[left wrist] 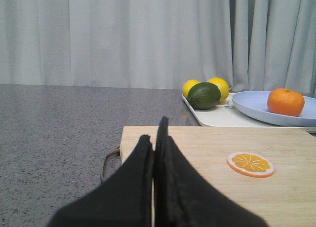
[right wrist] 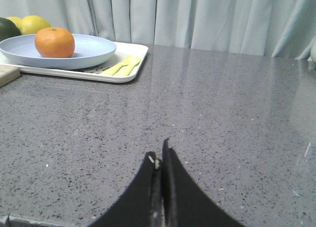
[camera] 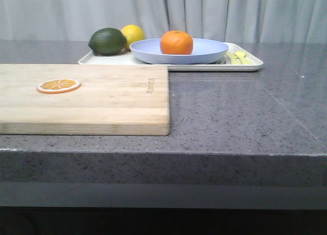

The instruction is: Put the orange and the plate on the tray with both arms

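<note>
Black left fingers (left wrist: pixel 157 153) pressed together and holding nothing, hang over the near edge of the wooden cutting board (camera: pixel 102 99); right fingers (right wrist: pixel 160 163) likewise closed and bare above the grey counter (camera: pixel 245 117). Well beyond both, the orange (camera: pixel 176 42) sits in the plate (camera: pixel 209 51) on the tray (camera: pixel 250 64)
</note>
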Controlling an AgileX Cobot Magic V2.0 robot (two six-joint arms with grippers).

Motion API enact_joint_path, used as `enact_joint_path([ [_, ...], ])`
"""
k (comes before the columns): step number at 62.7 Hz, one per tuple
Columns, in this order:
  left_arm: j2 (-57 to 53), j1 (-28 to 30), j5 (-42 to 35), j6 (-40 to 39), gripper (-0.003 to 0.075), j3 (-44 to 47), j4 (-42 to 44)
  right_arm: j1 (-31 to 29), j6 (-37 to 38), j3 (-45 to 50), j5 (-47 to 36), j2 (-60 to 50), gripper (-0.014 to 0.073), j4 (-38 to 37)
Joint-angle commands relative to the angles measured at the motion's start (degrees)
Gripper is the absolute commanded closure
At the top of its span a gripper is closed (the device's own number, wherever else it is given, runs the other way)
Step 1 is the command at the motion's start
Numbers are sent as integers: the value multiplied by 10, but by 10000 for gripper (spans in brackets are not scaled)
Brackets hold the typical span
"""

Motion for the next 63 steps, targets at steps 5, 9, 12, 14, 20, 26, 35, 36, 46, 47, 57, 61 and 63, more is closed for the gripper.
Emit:
enact_joint_path([
  [5,-10,0,-43,-5,740,16,-5,-3,-4,-14,-56,-12,659,-4],
  [9,-10,0,-43,-5,740,16,-5,-3,-2,-14,-59,-13,659,-4],
  [12,-10,0,-43,-5,740,16,-5,-3,0,-14,-71,-13,659,-11],
  [14,-10,0,-43,-5,740,16,-5,-3,11,-14,-81,-13,659,-23],
  [20,-10,0,-43,-5,740,16,-5,-3,87,-14,-104,-13,659,-75],
  [26,-10,0,-43,-5,740,16,-5,-3,131,-14,-101,-13,659,-80],
  [35,-10,0,-43,-5,740,16,-5,-3,131,-14,-99,-13,659,-80],
  [36,-10,0,-43,-5,740,16,-5,-4,131,-14,-99,-13,659,-80],
  [46,-10,0,-43,-5,740,16,-5,-26,131,-14,-96,-13,659,-80],
  [47,-10,0,-43,-5,740,16,-5,-27,131,-14,-96,-13,659,-80],
  [57,-10,0,-43,-5,740,16,-5,-26,131,-14,-96,-13,659,-80],
  [61,-10,0,-43,-5,740,16,-5,-26,131,-14,-95,-13,659,-80],
  [63,-10,0,-43,-5,740,16,-5,-26,131,-14,-95,-13,659,-80],
])
